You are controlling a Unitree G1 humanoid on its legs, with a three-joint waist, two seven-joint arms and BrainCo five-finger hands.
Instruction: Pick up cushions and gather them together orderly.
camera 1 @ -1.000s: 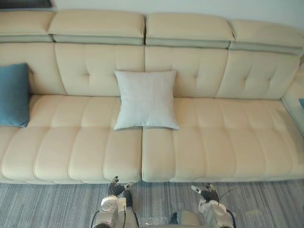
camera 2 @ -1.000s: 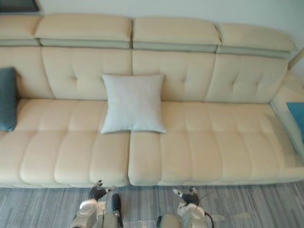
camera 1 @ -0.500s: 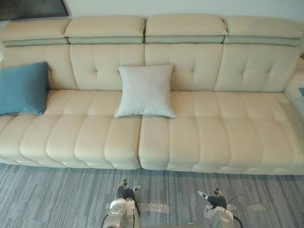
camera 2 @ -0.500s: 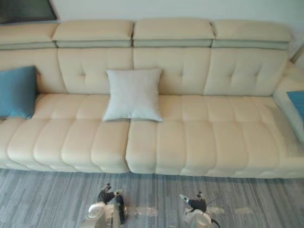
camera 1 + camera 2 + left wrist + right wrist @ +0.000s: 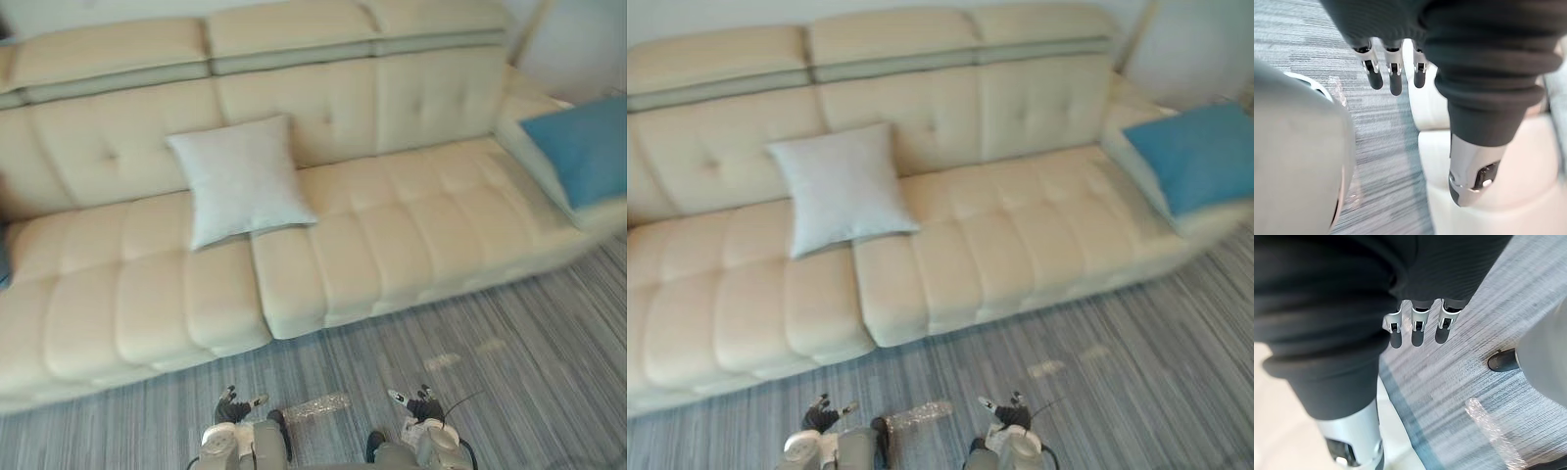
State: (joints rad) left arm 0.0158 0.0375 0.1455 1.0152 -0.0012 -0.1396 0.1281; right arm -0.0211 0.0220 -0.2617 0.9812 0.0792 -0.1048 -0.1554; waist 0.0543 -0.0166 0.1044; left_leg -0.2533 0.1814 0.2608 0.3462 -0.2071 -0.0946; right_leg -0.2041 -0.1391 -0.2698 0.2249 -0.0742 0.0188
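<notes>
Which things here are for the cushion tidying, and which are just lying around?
For the job: white cushion, blue cushion, left hand and right hand, both open and empty.

Just lying about: clear plastic scrap on the striped grey carpet; the cream sofa only holds the cushions.

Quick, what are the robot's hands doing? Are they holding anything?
Left hand: open, fingers straight, holding nothing.
Right hand: open, fingers straight, holding nothing.

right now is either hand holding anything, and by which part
Nothing held: left hand and right hand hang open over the carpet.
</notes>
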